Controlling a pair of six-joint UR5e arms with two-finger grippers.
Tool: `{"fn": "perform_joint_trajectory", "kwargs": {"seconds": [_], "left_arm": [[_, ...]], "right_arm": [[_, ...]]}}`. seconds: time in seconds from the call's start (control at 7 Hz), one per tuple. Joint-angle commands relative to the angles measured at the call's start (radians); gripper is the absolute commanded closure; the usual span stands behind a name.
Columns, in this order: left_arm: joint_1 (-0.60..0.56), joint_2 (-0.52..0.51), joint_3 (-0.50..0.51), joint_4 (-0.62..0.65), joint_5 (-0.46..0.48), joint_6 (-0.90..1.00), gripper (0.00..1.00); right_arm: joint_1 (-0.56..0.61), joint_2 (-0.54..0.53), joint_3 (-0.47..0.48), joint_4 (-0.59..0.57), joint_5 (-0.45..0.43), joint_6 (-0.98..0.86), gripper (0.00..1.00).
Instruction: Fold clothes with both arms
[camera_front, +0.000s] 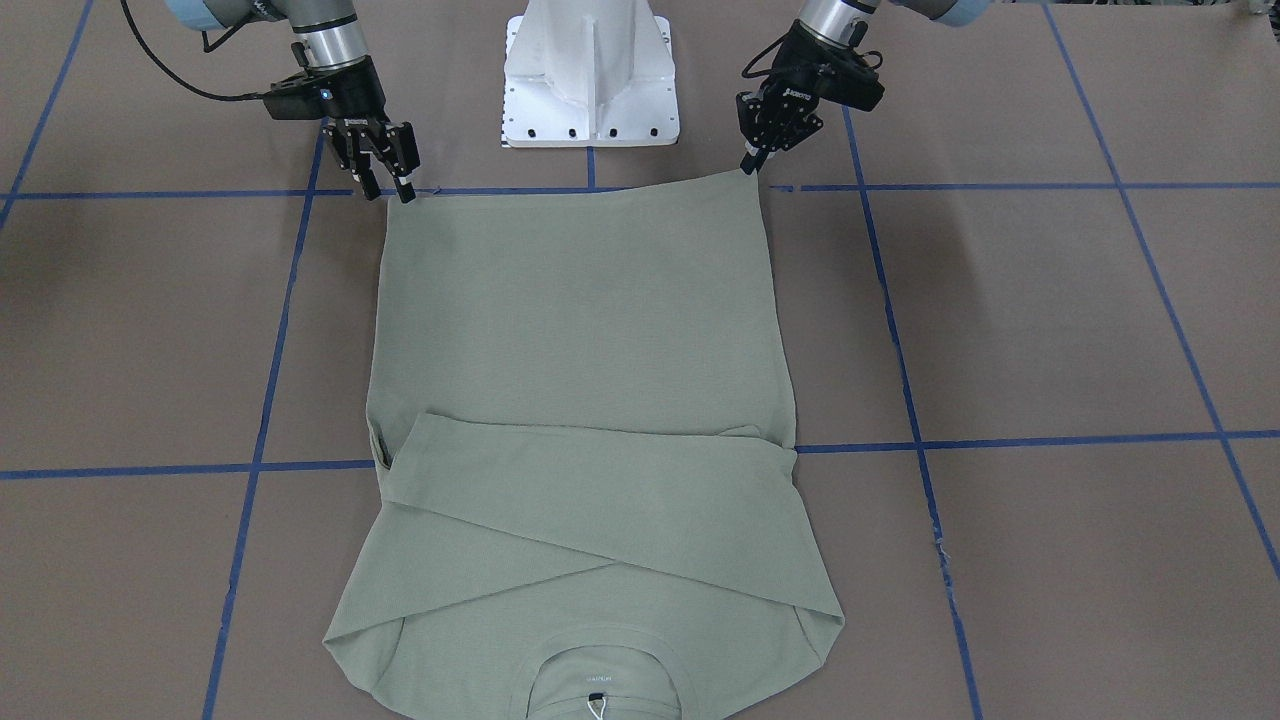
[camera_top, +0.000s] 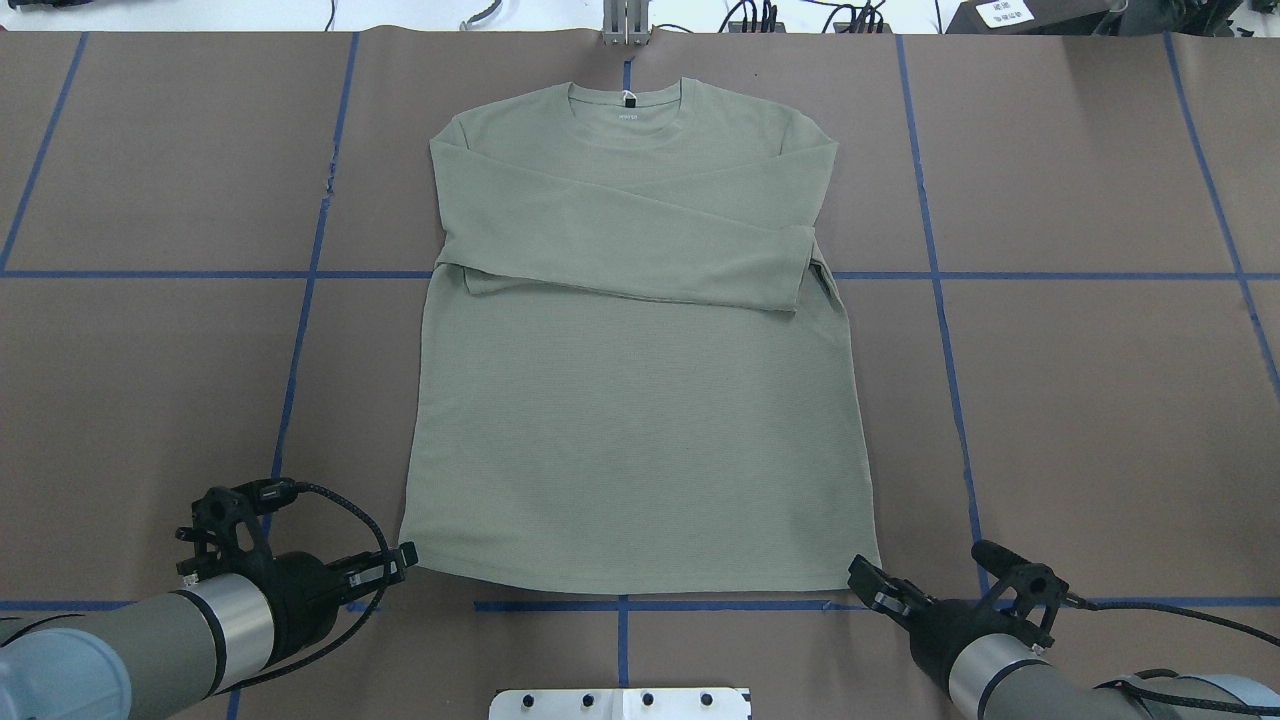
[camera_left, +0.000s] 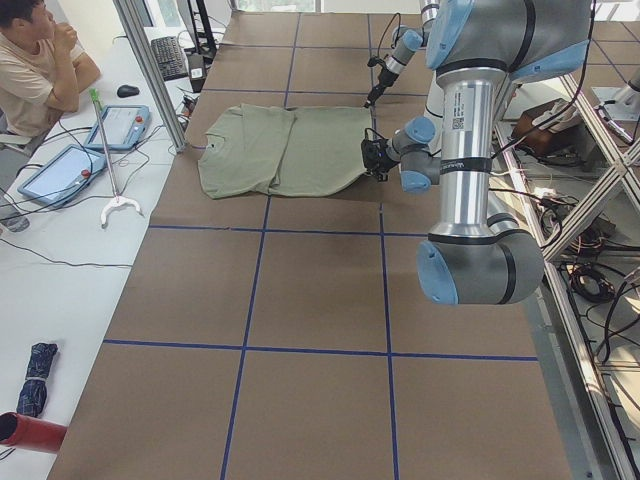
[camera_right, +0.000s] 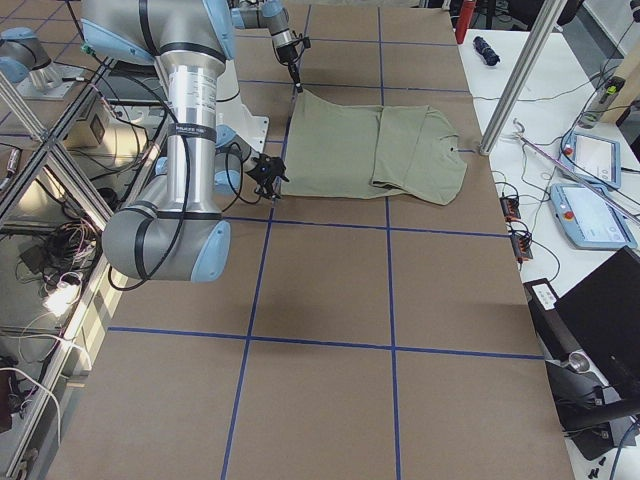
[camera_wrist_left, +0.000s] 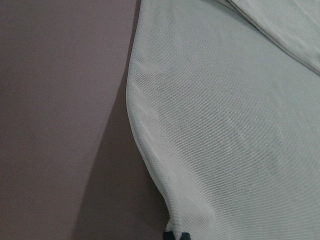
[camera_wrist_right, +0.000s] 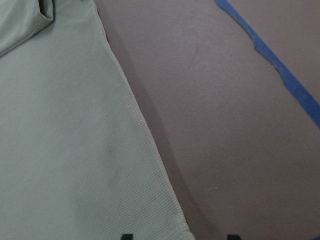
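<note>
1. The sage-green shirt (camera_top: 630, 420) lies flat on the brown desk (camera_top: 1080, 400). Its round neck (camera_top: 655, 108) points away from the robot and its hem runs along the robot's side.
2. Both long sleeves (camera_top: 640, 260) are folded in and cross over the chest, one lying on the other. A white tag string (camera_top: 628, 98) shows inside the neck.
3. The left gripper (camera_top: 405, 552) sits at the hem corner on the robot's left. In the left wrist view its fingertips (camera_wrist_left: 170, 235) are drawn together, clamped on the cloth, which puckers and rises slightly towards them.
4. The right gripper (camera_top: 868, 585) sits at the opposite hem corner. In the right wrist view its fingertips (camera_wrist_right: 126, 236) stand apart, with the edge of the shirt's corner lying between them; the cloth there lies flat on the desk.
5. In the front-facing view the left gripper (camera_front: 752, 163) tilts down onto its corner, and the right gripper (camera_front: 388, 190) shows two separate fingers pointing down at the other corner.
6. Blue tape lines (camera_top: 300, 340) divide the desk into a grid; one passes under the shirt at sleeve level, another lies just beside the hem.
7. The white pedestal base (camera_front: 590, 80) stands between the two arms, near the middle of the hem but apart from it.
8. A person (camera_left: 35, 70) sits at a side table beyond the shirt's neck end, seen in the left side view.
</note>
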Motion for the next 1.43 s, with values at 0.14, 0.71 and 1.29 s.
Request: {"fn": "perform_joint_trajectory", "kwargs": {"seconds": [0.14,0.71,1.29], "left_arm": [[0.001,0.001,-0.004,0.000,0.000,0.000,1.00],[-0.001,0.003,-0.004,0.000,0.000,0.000,1.00],[0.007,0.174,-0.231,0.046,-0.055,0.002,1.00]], "right_arm": [[-0.003,0.023,-0.015,0.000,0.002,-0.004,0.45],[0.007,0.024,-0.009,-0.002,0.005,-0.014,1.00],[-0.009,0.013,0.379,-0.497,0.125,-0.053,1.00]]}}
